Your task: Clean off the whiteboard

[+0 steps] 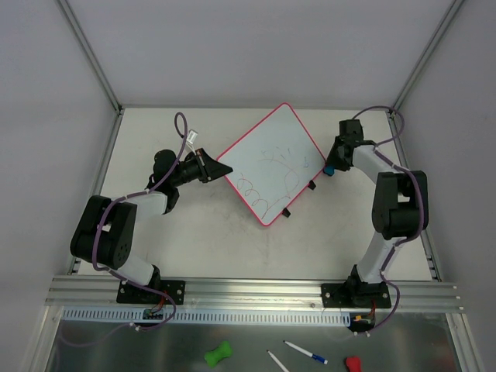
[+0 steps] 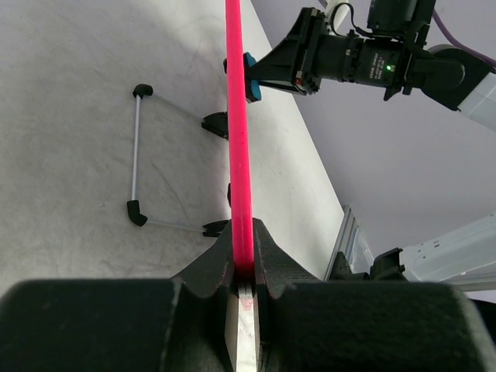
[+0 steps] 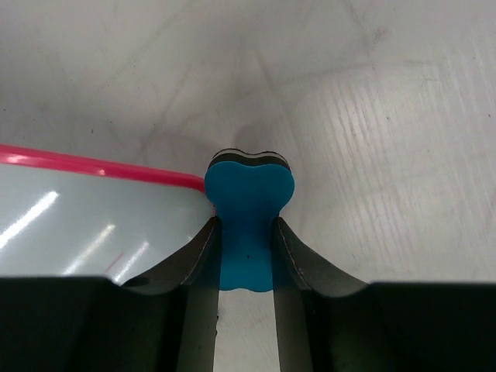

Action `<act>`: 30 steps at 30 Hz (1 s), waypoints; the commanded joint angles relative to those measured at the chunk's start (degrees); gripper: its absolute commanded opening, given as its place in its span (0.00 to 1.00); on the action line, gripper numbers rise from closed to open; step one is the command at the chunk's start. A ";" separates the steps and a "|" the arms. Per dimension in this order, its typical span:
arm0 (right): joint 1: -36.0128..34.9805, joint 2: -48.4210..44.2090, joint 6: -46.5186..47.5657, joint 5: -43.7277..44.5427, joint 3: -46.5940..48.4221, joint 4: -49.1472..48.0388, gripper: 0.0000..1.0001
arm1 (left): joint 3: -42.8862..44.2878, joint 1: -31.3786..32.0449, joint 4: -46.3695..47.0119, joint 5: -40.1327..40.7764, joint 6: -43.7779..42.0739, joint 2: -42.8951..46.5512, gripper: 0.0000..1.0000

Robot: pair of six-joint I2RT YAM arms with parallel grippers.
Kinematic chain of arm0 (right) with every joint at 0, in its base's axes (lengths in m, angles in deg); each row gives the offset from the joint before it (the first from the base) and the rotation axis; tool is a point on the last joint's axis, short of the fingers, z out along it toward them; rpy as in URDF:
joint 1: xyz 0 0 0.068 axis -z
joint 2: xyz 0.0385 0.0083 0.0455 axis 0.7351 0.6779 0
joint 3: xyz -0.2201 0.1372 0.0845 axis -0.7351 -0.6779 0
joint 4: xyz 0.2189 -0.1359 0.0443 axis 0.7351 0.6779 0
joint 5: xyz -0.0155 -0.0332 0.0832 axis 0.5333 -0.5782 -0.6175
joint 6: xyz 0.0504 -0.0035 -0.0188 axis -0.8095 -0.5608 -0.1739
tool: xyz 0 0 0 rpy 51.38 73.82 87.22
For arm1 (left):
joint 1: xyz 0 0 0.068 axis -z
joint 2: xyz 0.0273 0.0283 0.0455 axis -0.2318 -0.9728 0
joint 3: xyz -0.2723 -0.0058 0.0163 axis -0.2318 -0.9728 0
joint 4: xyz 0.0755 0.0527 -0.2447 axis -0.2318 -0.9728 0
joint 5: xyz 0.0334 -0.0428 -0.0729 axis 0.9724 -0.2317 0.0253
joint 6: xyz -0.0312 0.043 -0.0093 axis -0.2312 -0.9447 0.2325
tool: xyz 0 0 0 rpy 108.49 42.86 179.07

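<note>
**Top view.** We see a pale table [image 1: 194,240] enclosed by grey walls [image 1: 256,46]. Two slanted metal posts stand at the back corners, one at the left [image 1: 88,53] and one at the right [image 1: 428,53]. An aluminium rail [image 1: 256,288] runs along the table's near edge. Below it, on a brushed metal shelf [image 1: 101,349], we note four items:
- a green bone-shaped piece [image 1: 218,354]
- a white pen with a blue cap [image 1: 304,352]
- a second pen [image 1: 277,361] just beside it, partly cut off by the frame
- a small red piece [image 1: 353,363]

**Wrist views.** We see the tabletop, scuffed and faintly scratched.

Whiteboard [image 1: 271,159] between left pincer [image 1: 221,169], right pincer [image 1: 330,165]
</note>
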 commanded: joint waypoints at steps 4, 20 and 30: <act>0.77 -10.31 0.98 -5.92 -1.51 2.09 0.00 | 0.48 1.01 5.14 -2.76 0.11 -1.13 0.00; -1.60 -20.95 5.91 -18.93 -8.71 -7.65 0.00 | 2.86 1.01 7.88 -5.76 1.16 -3.78 0.00; -1.60 -20.17 5.91 -21.31 -15.84 -18.12 0.00 | 2.60 0.92 -12.16 -0.66 -8.06 8.79 0.00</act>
